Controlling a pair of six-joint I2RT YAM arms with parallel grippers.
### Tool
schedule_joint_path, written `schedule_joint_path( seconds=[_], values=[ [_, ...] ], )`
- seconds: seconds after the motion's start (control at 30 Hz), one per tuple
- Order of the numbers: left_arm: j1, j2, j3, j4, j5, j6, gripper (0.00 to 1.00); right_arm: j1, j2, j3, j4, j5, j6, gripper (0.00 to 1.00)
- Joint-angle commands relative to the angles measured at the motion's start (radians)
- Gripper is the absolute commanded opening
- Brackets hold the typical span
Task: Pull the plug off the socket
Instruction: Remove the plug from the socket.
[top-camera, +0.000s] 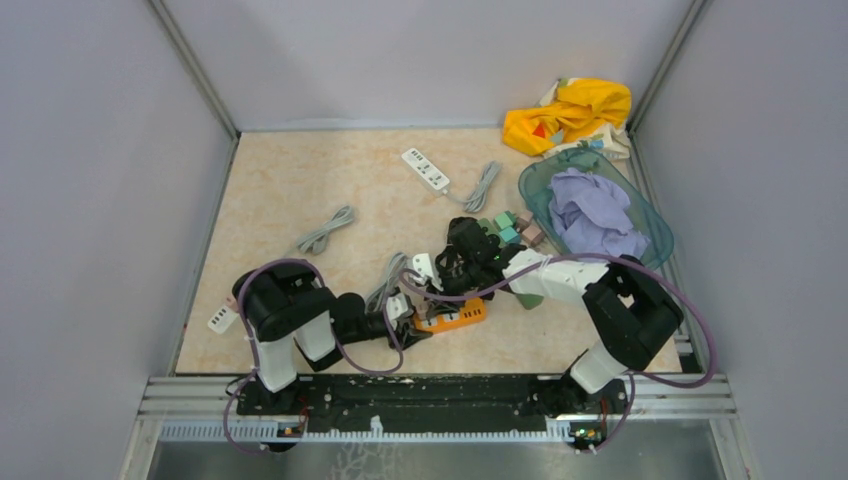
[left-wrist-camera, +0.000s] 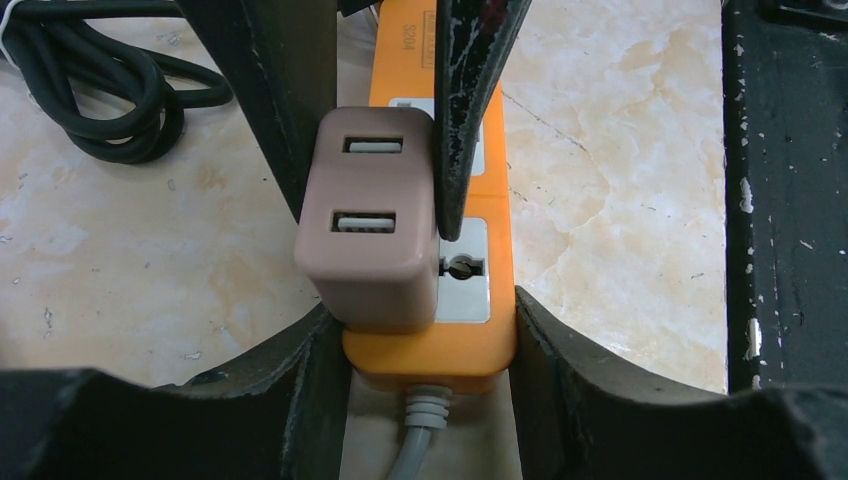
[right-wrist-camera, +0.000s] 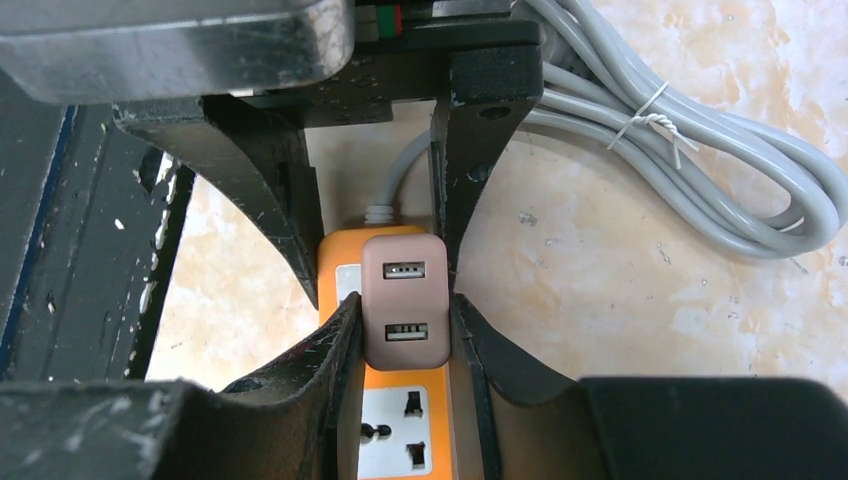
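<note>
One label, S204, on orange strip — brown plug seated.

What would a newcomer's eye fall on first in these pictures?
Both arms meet at the near centre of the table on an orange power strip. The left gripper clamps the strip's sides while the right gripper pinches the brown USB plug seated in it. A yellow cloth lies in the far right corner.

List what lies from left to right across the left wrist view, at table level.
Coiled black cable → brown USB plug → free socket on the orange power strip → marble tabletop → scuffed black bar.
</note>
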Motion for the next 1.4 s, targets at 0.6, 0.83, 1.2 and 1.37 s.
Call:
schedule_joint_path(
  seconds=[0.6,0.83,1.2,1.37],
  values=[
    [-0.003,0.042,-0.047,0.149,-0.009,-0.046,0.06,0.034,-0.037,0.056,0.055,0.045,0.082,0.00],
    [-0.005,0.042,-0.047,0.151,-0.011,-0.046,0.06,-0.054,-0.042,0.088,-0.073,0.034,-0.054,0.00],
    [-0.004,0.030,-0.048,0.148,-0.011,-0.050,0.06,-0.037,-0.048,0.108,-0.257,-0.185,-0.243,0.00],
    [-0.004,0.027,-0.046,0.141,-0.011,-0.050,0.06,-0.039,-0.062,0.123,-0.187,-0.181,-0.111,0.00]
  ],
)
